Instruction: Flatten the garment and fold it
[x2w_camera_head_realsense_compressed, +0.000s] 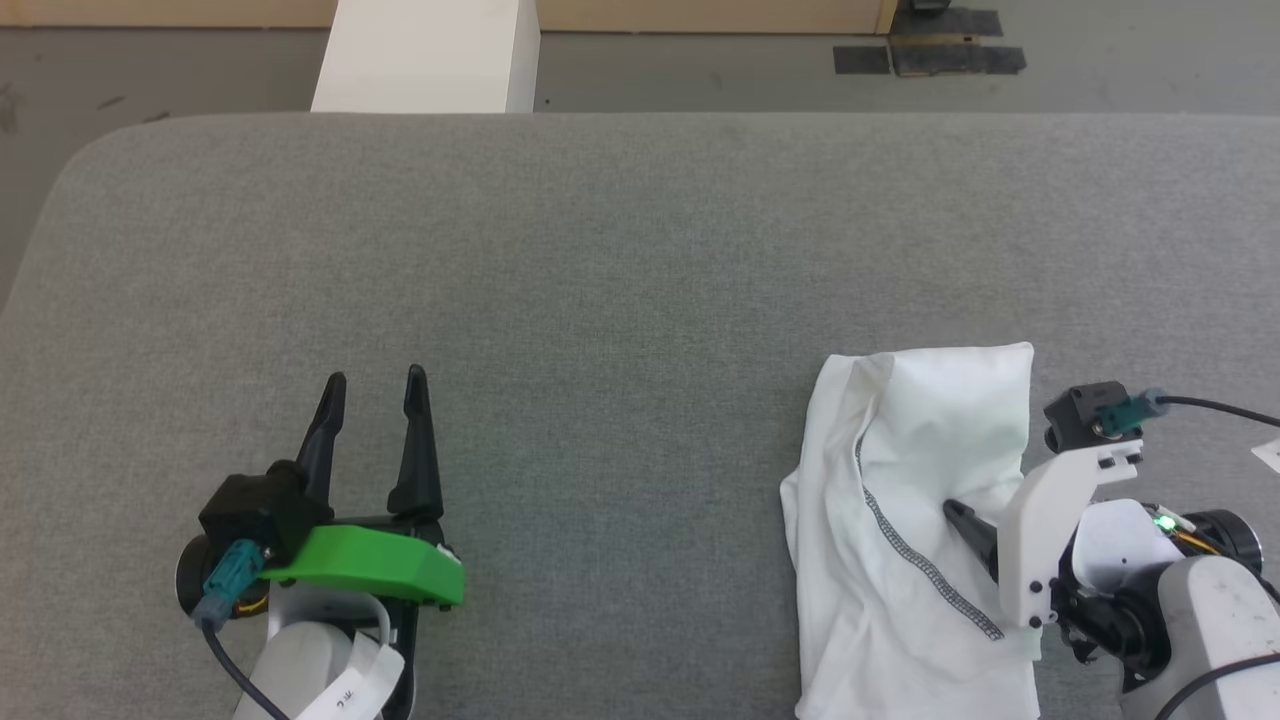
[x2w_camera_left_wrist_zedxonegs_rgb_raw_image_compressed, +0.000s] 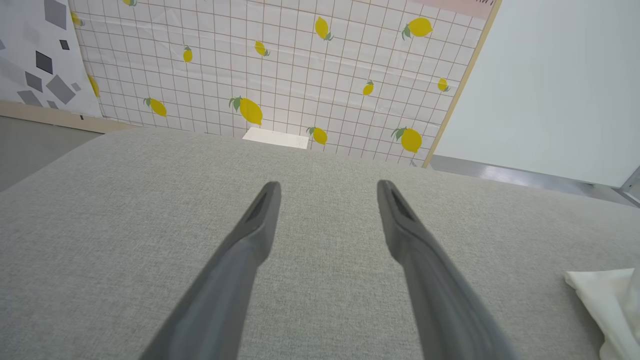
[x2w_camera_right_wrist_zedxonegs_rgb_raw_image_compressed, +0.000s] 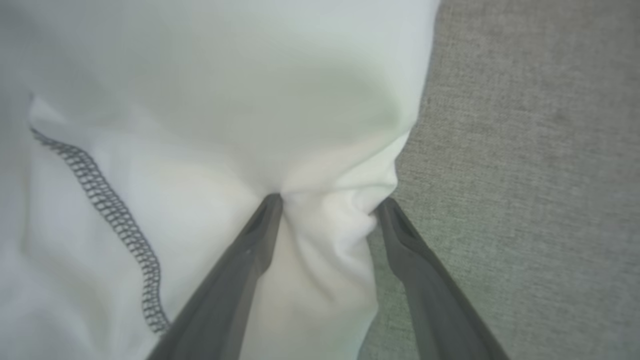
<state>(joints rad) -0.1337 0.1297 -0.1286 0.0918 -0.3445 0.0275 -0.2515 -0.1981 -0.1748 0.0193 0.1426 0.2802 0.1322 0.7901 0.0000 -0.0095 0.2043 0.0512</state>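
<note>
The garment (x2w_camera_head_realsense_compressed: 920, 520) is a white shirt with a grey stitched seam, lying in a rough, wrinkled rectangle at the lower right of the grey padded surface. My right gripper (x2w_camera_head_realsense_compressed: 985, 500) is over the garment's right edge. In the right wrist view its fingers stand apart, so the right gripper (x2w_camera_right_wrist_zedxonegs_rgb_raw_image_compressed: 327, 205) is open, with a raised fold of the garment (x2w_camera_right_wrist_zedxonegs_rgb_raw_image_compressed: 225, 100) between the tips. My left gripper (x2w_camera_head_realsense_compressed: 375, 378) rests at the lower left, far from the cloth. It is open with nothing between its fingers (x2w_camera_left_wrist_zedxonegs_rgb_raw_image_compressed: 260, 220). A corner of the garment (x2w_camera_left_wrist_zedxonegs_rgb_raw_image_compressed: 605, 300) shows at the right of the left wrist view.
The grey padded surface (x2w_camera_head_realsense_compressed: 640, 250) stretches wide to the left of and beyond the garment. A rigid white box (x2w_camera_head_realsense_compressed: 430, 55) stands past its far edge, on a grey floor with black tape patches (x2w_camera_head_realsense_compressed: 930, 50). A lemon-patterned wall (x2w_camera_left_wrist_zedxonegs_rgb_raw_image_compressed: 280, 65) rises behind.
</note>
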